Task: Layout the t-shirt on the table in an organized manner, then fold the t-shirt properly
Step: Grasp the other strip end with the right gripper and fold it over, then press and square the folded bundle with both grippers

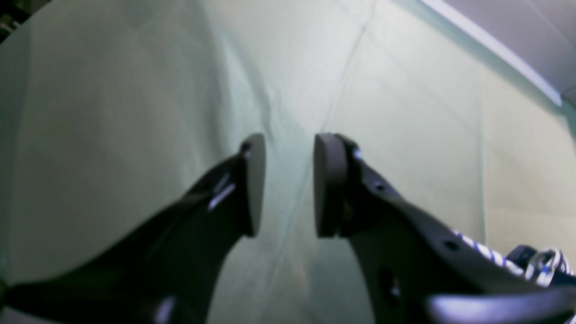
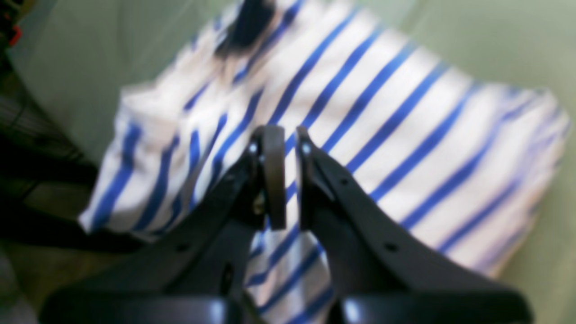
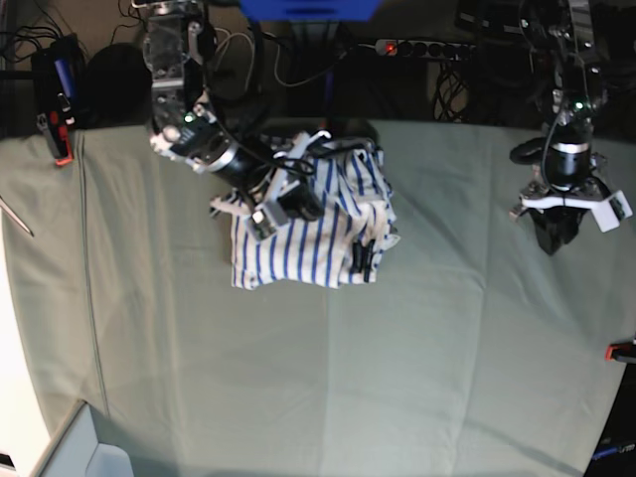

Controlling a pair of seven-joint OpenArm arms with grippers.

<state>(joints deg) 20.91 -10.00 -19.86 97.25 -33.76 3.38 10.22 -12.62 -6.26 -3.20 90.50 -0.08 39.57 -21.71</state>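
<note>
The t-shirt [image 3: 308, 224], white with blue stripes, lies bunched in a rough rectangle on the table [image 3: 328, 368], left of the middle towards the back. My right gripper [image 3: 281, 207] hangs just above its upper left part. In the right wrist view the shirt [image 2: 382, 121] fills the frame, with its dark blue tag [image 2: 247, 22] at the top. The right gripper [image 2: 291, 180] has its jaws almost together, with nothing between them. My left gripper [image 3: 555, 243] is far right, over bare table cloth [image 1: 135, 90]. There the left gripper [image 1: 290, 184] is open and empty. A striped bit of the shirt [image 1: 479, 248] shows at the lower right.
Cables and a power strip [image 3: 417, 46] lie behind the table's back edge. A red-tipped object [image 3: 62, 157] sits at the far left edge, another [image 3: 622, 350] at the right edge. A pale box corner [image 3: 84, 447] stands at the front left.
</note>
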